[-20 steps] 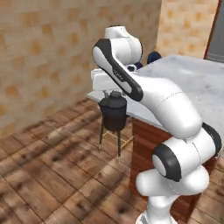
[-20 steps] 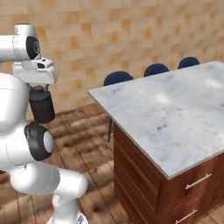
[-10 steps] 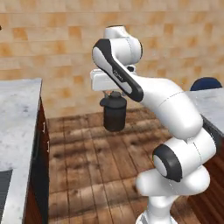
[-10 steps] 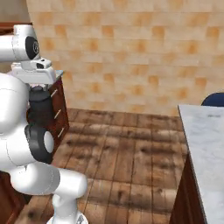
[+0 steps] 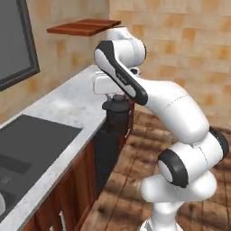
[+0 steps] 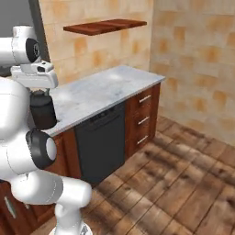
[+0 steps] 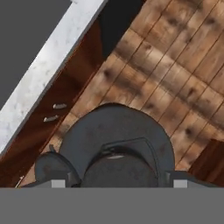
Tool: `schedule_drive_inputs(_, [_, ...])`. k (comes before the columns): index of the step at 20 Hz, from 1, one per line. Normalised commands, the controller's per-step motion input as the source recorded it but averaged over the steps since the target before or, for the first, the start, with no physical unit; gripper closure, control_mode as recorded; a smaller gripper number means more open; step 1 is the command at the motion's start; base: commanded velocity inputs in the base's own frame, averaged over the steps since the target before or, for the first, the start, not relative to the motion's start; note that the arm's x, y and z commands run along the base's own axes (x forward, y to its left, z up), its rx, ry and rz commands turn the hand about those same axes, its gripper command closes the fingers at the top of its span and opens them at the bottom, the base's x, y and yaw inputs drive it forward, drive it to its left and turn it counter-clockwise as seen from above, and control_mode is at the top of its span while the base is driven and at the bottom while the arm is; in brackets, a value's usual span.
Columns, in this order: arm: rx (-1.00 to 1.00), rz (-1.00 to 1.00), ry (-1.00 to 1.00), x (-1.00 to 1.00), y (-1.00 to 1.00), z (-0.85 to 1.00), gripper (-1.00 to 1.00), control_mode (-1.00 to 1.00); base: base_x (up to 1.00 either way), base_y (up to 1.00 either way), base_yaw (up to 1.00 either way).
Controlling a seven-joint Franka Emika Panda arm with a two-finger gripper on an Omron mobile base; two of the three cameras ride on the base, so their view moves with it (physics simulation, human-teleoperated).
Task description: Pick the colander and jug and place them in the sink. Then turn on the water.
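- The jug (image 5: 118,119) is held off every surface in the gripper (image 5: 118,100), just beyond the counter (image 5: 67,106) edge and above the wooden floor (image 5: 131,180).
- In the left base view, the sink (image 5: 31,140) is set into the counter, nearer the camera than the jug.
- A wall shelf (image 6: 105,26) is mounted above the counter's far end.
- A drawer stack (image 6: 143,118) sits below the counter, right of the dishwasher panel (image 6: 102,142).

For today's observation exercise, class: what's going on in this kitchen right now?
The white robot arm holds the dark jug in its end effector, lifted in the air beside the marble counter, over the wooden floor. The jug is not yet in the sink, which lies further along the counter.
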Motion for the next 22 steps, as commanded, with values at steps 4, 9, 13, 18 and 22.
schedule_drive_inputs(4, [0.0, 0.0, 0.0, 0.0, 0.0, 0.0, 1.0, 1.0, 0.12, -0.46, 0.89])
schedule_drive_inputs(9, [0.0, 0.0, 0.0, 0.0, 0.0, 0.0, 1.0, 1.0, 0.15, -0.42, 0.86])
schedule_drive_inputs(13, [0.0, 0.0, 0.0, 0.0, 0.0, 0.0, 1.0, 1.0, 0.4, -0.35, 0.81])
schedule_drive_inputs(18, [0.0, 0.0, 0.0, 0.0, 0.0, 0.0, 1.0, 1.0, 1.0, -0.27, 0.41])
schedule_drive_inputs(22, [0.0, 0.0, 0.0, 0.0, 0.0, 0.0, 1.0, 1.0, 0.88, 0.17, 0.1])
